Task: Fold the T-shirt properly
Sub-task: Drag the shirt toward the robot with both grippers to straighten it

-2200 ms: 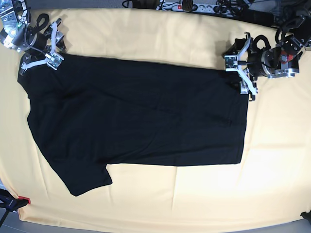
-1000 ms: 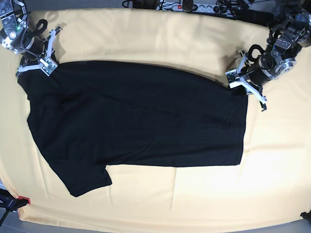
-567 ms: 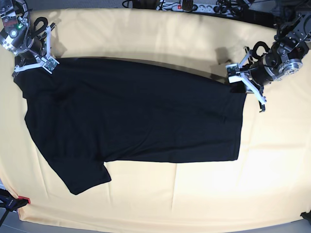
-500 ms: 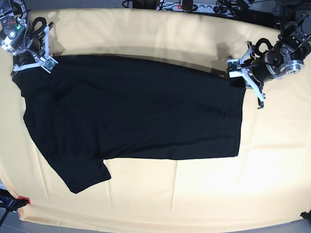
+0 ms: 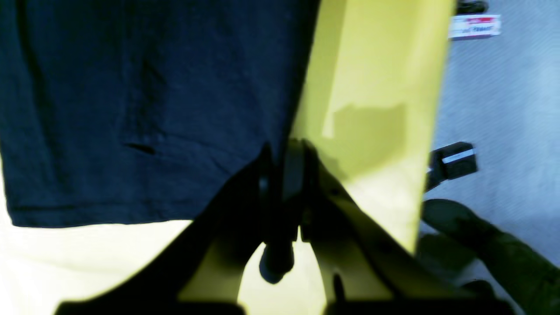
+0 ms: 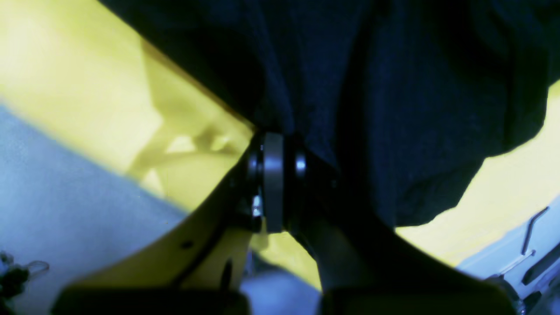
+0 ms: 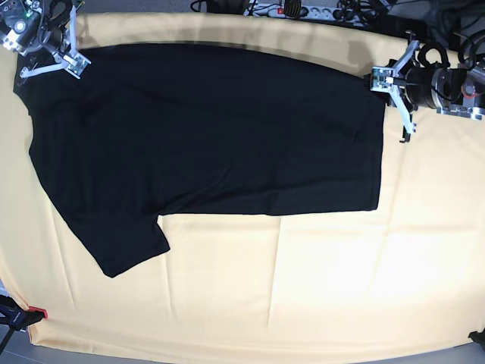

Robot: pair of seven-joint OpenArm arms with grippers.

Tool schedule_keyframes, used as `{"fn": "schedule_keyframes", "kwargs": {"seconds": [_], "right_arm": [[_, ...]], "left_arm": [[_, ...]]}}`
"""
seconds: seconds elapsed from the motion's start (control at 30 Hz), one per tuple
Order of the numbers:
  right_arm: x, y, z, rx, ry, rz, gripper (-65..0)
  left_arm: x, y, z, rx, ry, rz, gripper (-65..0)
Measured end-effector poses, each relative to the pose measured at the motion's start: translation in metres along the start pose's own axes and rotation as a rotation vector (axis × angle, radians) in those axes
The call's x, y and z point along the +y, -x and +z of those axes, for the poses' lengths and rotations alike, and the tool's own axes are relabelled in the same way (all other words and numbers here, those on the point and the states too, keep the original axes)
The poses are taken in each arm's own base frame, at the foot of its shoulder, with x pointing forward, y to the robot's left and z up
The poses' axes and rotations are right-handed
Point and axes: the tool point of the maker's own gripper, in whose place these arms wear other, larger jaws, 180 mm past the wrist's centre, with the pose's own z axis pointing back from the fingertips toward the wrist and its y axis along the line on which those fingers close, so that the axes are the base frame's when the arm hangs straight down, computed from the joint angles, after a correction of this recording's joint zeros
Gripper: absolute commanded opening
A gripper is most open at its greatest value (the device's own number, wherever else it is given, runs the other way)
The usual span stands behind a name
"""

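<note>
The black T-shirt (image 7: 204, 136) is folded lengthwise and hangs stretched by its top edge, plain side showing; one sleeve sticks out at the lower left. No print shows. My left gripper (image 7: 385, 79), on the right in the base view, is shut on the T-shirt's upper right corner; its wrist view shows the jaws pinched on the cloth edge (image 5: 280, 175). My right gripper (image 7: 67, 61), at the top left, is shut on the T-shirt's upper left corner, also shown in its wrist view (image 6: 273, 175). The T-shirt fills the left of the left wrist view (image 5: 144, 100) and the right wrist view's top (image 6: 393, 87).
A yellow cloth covers the table (image 7: 303, 288). Cables and a power strip (image 7: 288, 9) lie beyond the far edge. A red-tipped clamp (image 7: 23, 317) holds the cloth at the front left corner. Grey floor (image 5: 503, 96) shows past the table edge.
Both grippers have lifted and moved toward the far edge, carrying the T-shirt's top edge with them. The whole T-shirt has slid up the table and pulled straighter.
</note>
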Motion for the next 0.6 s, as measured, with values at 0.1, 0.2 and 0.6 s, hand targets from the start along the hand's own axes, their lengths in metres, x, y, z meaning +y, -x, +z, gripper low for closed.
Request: {"fn": "schedule_keyframes", "kwargs": {"seconds": [0.1,0.2,0.6], "right_arm": [[0.016,0.008,0.005,0.026,-0.023,0.031,-65.0],[0.024,0.014,0.008,0.044,-0.030,0.037,-65.0],[0.014,0.009,0.016,0.041,0.042,-0.021,-22.9]], "left_arm": [[-0.011,-0.001,-0.001,0.010,0.030,-0.007,-65.0],[-0.021,-0.001,-0.002,0.014,0.056,-0.005,-65.0],[-0.037,0.010,-0.003,0.100,0.107,0.032,-31.6]]}}
